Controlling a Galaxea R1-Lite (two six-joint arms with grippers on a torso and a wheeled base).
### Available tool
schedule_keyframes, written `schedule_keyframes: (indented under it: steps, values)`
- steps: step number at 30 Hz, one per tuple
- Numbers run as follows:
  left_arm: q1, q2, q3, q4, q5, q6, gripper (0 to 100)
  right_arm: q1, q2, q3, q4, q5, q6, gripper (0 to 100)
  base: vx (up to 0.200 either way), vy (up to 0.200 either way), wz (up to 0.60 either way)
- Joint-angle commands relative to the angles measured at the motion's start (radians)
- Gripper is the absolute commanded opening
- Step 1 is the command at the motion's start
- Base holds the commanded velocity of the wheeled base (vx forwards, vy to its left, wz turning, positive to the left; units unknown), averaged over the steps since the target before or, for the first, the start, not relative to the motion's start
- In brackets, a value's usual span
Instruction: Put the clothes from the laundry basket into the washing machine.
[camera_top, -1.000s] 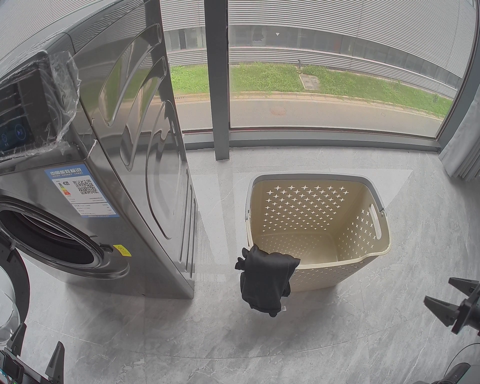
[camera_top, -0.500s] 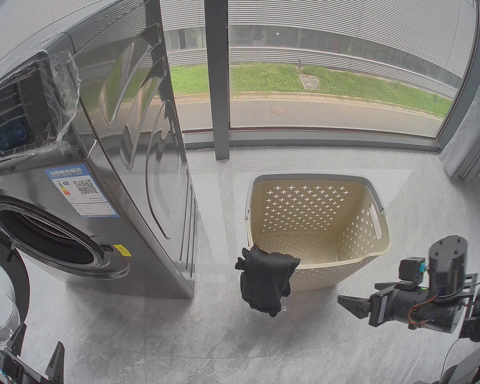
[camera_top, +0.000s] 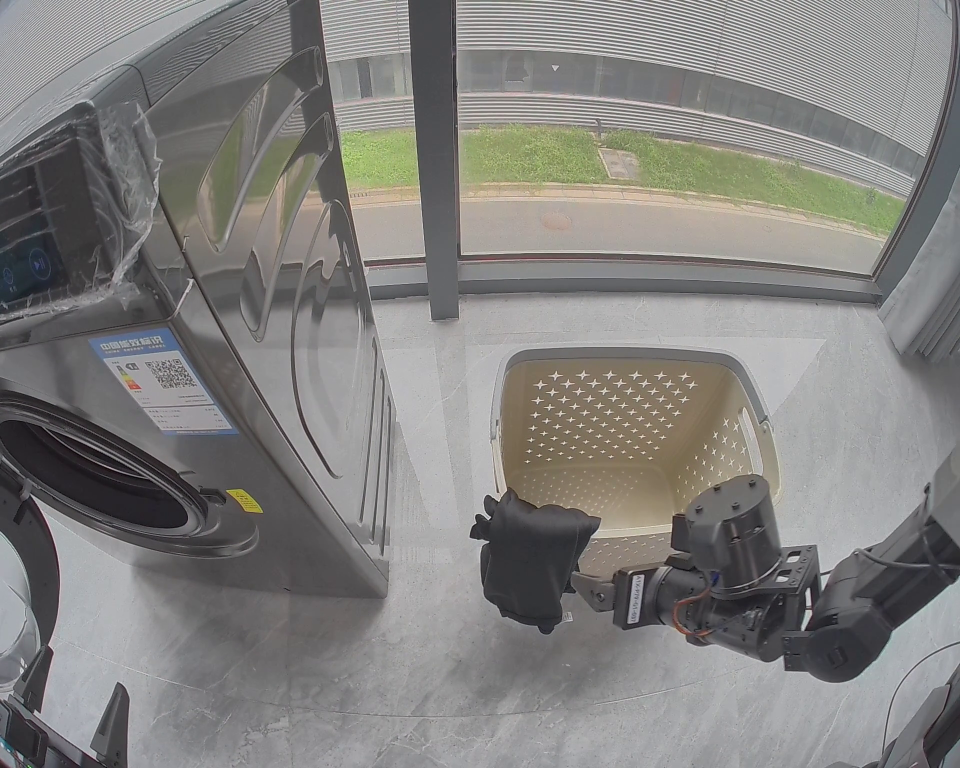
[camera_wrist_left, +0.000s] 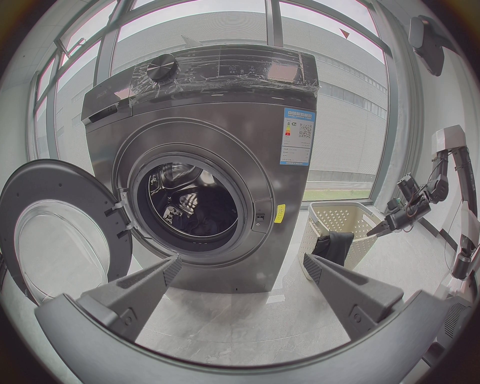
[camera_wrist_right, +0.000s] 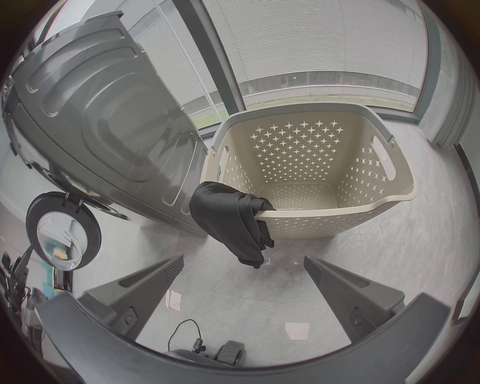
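A black garment (camera_top: 530, 565) hangs over the near left corner of the cream laundry basket (camera_top: 620, 355), mostly outside it. The basket's inside looks bare. My right gripper (camera_top: 587, 592) is level with the garment and just to its right, open, with nothing between its fingers (camera_wrist_right: 150, 285). From that wrist the garment (camera_wrist_right: 230, 220) is straight ahead. The grey washing machine (camera_top: 200, 400) stands at the left with its round door (camera_wrist_left: 60, 225) swung open and dark cloth in the drum (camera_wrist_left: 192, 202). My left gripper (camera_top: 82, 672) sits low in front of the machine, open and empty.
Tall windows and a grey pillar (camera_top: 435, 150) run behind the basket. A curtain (camera_top: 930, 290) hangs at the far right. Bare grey floor (camera_top: 350, 660) lies between the machine and the basket. A cable (camera_wrist_right: 185, 335) and paper scraps lie on the floor near me.
My right arm has swung in from the right edge toward the left, bringing its open gripper down beside the black garment. The garment, basket and left arm have stayed put.
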Motion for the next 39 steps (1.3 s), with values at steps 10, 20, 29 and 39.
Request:
schedule_keyframes:
  steps: [10,20,29,39]
  values:
    - [0.001,-0.012,0.016,0.0,0.0,-0.001,100,0.018,0.22,-0.155,-0.023,-0.014,0.039,100,0.0,0.0,0.0]
    - [0.001,-0.012,0.016,0.0,0.0,-0.001,100,0.018,0.326,-0.221,-0.109,-0.014,0.032,100,0.0,0.0,0.0]
    - [0.001,-0.012,0.016,0.0,0.0,-0.001,100,0.02,0.395,-0.284,-0.125,-0.014,0.036,100,0.0,0.0,0.0]
    - [0.001,-0.012,0.016,0.0,0.0,-0.001,100,0.018,0.438,-0.312,-0.179,-0.017,0.033,100,0.0,0.0,0.0]
